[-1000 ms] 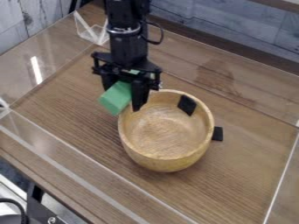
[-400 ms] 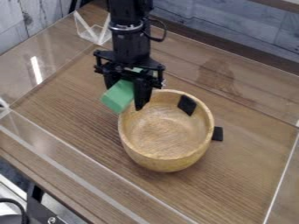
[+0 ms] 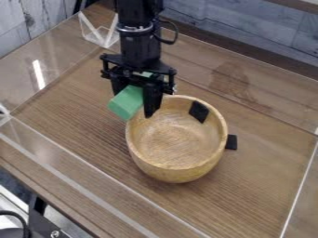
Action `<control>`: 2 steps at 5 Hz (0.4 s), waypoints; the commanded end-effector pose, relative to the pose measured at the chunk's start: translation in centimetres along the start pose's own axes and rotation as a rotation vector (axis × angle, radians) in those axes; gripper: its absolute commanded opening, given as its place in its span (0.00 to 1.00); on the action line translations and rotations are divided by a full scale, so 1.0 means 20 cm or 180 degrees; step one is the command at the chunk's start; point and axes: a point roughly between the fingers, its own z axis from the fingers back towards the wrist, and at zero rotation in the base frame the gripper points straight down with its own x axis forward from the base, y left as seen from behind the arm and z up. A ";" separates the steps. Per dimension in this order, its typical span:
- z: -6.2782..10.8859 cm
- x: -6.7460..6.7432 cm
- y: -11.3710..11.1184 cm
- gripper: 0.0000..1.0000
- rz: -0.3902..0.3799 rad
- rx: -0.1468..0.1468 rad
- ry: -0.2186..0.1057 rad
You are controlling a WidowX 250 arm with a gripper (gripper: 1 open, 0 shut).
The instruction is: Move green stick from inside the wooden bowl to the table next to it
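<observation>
Gripping green stick (image 3: 125,102) between closed-in fingers of black gripper (image 3: 134,85), at far-left rim of wooden bowl (image 3: 179,165), held tilted there presumably to clear the wall before lowering onto bare table (image 3: 74,125) alongside.

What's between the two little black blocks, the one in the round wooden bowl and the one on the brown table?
The light-wood bowl's thick rim, as the camera view shows.

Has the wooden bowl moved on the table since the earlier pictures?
No, the wooden bowl sits at the same spot beside the black piece.
</observation>
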 end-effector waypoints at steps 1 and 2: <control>0.06 0.05 -0.01 0.00 0.0009 0.0013 -0.0133; 0.06 0.05 -0.02 0.00 0.0008 -0.0002 -0.0121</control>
